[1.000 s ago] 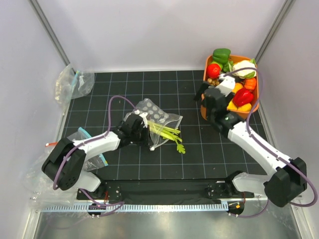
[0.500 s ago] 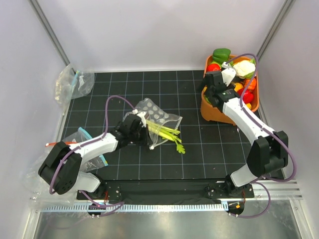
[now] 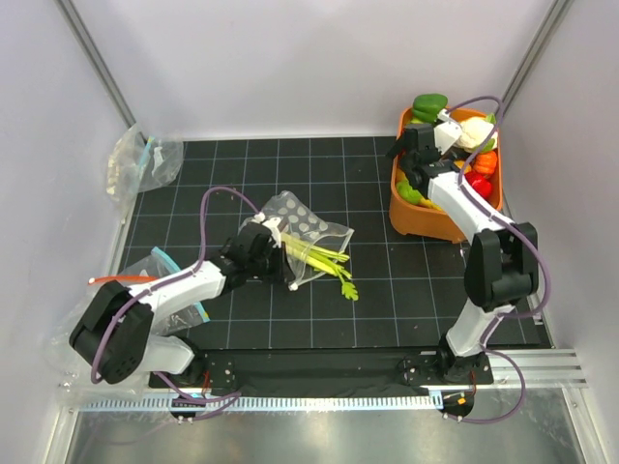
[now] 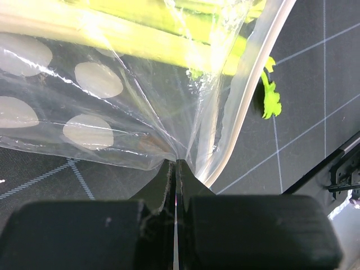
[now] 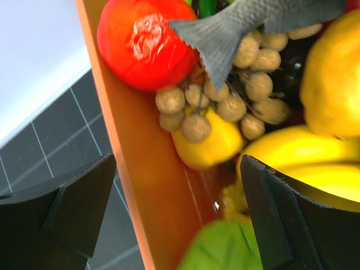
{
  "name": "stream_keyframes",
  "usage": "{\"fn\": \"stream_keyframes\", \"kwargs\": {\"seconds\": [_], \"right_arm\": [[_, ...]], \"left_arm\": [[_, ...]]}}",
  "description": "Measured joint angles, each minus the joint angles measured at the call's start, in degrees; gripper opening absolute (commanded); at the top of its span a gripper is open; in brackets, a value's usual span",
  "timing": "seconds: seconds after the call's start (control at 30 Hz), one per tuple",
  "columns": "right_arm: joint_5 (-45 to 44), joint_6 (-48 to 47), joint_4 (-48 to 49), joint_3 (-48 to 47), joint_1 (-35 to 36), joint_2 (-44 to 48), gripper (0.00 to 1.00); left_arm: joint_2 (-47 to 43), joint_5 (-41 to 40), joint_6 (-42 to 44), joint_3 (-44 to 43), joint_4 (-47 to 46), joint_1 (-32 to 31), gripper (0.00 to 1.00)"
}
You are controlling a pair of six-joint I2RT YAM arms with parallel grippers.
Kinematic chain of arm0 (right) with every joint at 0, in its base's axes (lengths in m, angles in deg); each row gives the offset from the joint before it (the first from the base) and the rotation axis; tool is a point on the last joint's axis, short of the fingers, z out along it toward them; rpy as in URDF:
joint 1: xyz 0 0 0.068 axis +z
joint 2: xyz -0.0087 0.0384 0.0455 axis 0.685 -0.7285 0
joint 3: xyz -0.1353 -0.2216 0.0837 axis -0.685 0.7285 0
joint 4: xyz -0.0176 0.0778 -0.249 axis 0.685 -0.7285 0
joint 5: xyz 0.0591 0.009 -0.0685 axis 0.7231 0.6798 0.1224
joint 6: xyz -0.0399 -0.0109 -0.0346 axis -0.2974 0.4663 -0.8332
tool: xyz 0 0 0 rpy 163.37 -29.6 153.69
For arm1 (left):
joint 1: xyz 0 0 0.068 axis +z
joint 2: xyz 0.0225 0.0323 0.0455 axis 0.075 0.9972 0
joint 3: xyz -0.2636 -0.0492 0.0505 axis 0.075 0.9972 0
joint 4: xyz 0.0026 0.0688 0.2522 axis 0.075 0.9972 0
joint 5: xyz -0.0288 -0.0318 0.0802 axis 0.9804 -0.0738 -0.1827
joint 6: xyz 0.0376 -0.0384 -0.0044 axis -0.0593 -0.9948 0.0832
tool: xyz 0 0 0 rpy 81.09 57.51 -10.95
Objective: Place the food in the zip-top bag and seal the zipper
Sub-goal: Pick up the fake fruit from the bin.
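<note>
Right arm now reaches farther back over orange bin than a second ago | right gripper jaws spread wide over the bin's wall, holding nothing | zip-top bag lies on grid mat, left gripper jaws pressed together, pinching its edge beside zipper | celery stalk partly inside the bag, leaves outside | red toy vegetable in the bin

left arm low, reaching toward centre | left gripper closed tight | right arm stretched far-right | right gripper spread wide
</note>
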Motion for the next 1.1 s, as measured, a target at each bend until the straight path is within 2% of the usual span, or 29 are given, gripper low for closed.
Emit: {"fn": "stream_keyframes", "kwargs": {"seconds": [0.33,0.63,0.87,1.0,1.03,1.07,1.1], "right_arm": [[4.92,10.32,10.64,-3.61,-5.46,-9.97,1.00],[4.92,11.69,20.31,-3.34,-6.01,-10.58,1.00],[3.78,12.17,20.98,-6.14,-6.19,-13.31,1.00],[3.76,13.09,18.03,-10.25,-6.86,-16.92,1.00],[3.76,13.49,17.25,-11.98,-7.15,-18.29,0.98],[3.78,13.88,16.85,-12.87,-7.34,-19.28,0.92],[3.65,14.03,16.92,-12.81,-7.54,-19.71,0.76]], "left_arm": [[-1.38,0.09,-0.31,0.76,-0.59,0.00,0.00],[-1.75,0.96,-1.27,1.44,-1.01,0.00,0.00],[-2.38,1.66,-1.36,1.75,-1.51,0.00,0.00],[-2.38,2.10,-1.51,1.88,-1.99,0.00,0.00],[-2.38,2.23,-1.51,1.88,-2.05,0.00,0.00],[-2.38,2.36,-1.51,1.88,-2.10,0.00,0.00],[-2.38,2.45,-1.51,1.88,-2.14,0.00,0.00]]}}
